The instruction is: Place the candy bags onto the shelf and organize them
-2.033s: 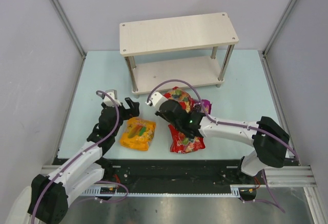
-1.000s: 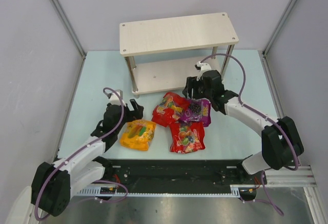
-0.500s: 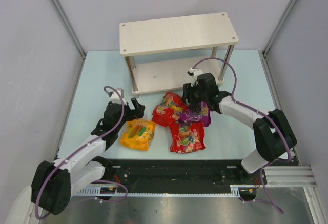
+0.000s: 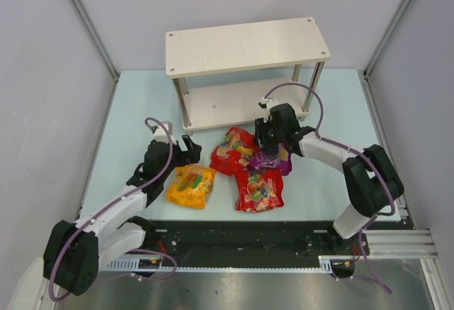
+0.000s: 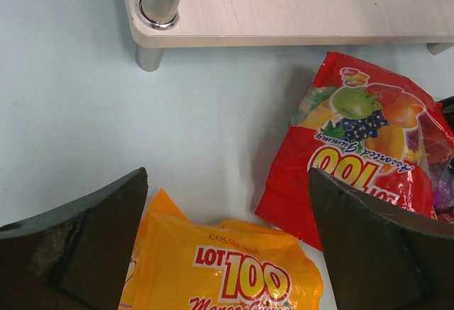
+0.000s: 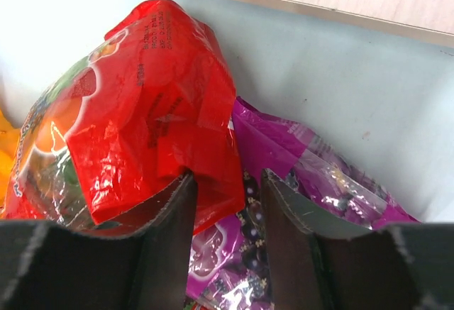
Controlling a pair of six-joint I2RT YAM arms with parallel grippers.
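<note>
One change: right end effector (image 6: 227, 180) now closing around red bag (image 6: 142, 104).

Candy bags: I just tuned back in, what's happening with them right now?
No bag is on the shelf yet; all four lie on the table before it. The right gripper is down on the pile, fingers straddling the edge of the upper red bag where it overlaps the purple bag; a firm grip isn't clear. The left gripper hangs open at the orange bag.
</note>
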